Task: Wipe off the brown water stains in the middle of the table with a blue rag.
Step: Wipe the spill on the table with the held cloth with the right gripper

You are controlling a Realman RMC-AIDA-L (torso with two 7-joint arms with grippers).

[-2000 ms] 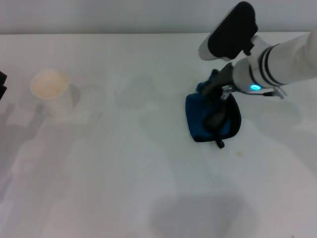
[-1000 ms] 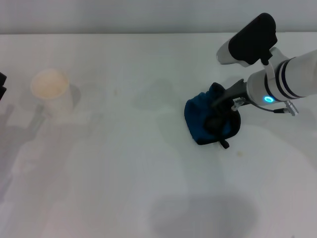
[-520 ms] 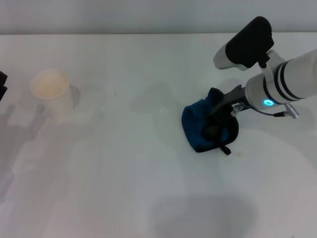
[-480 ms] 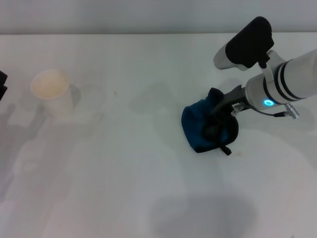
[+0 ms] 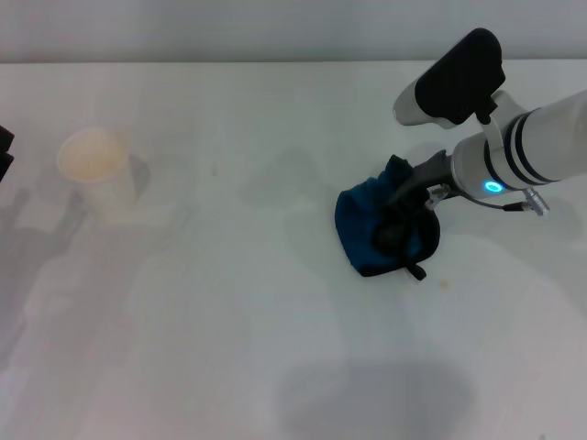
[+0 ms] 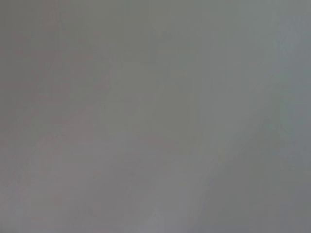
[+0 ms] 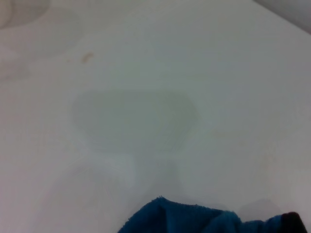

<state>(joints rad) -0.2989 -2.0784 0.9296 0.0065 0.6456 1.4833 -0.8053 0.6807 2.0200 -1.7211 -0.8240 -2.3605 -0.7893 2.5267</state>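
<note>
The blue rag (image 5: 365, 234) lies bunched on the white table (image 5: 229, 330), right of the middle. My right gripper (image 5: 400, 220) presses down into it from the right, its dark fingers shut on the cloth, with a fold pulled up beside them. In the right wrist view the blue rag (image 7: 184, 218) shows only as an edge. Of the brown water stains I see only tiny tan specks: one speck (image 5: 213, 170) left of the middle, one (image 5: 445, 282) just right of the rag, and one speck (image 7: 86, 57) in the right wrist view. A dark edge of my left gripper (image 5: 4, 151) sits parked at the far left.
A white paper cup (image 5: 94, 168) with a beige inside stands at the left of the table. The table's far edge (image 5: 275, 62) runs along the back. The left wrist view is plain grey.
Over two seconds my right arm has swung out to the right, and the rag under the gripper has slid slightly left and toward me. The cup and the left arm have not moved.
</note>
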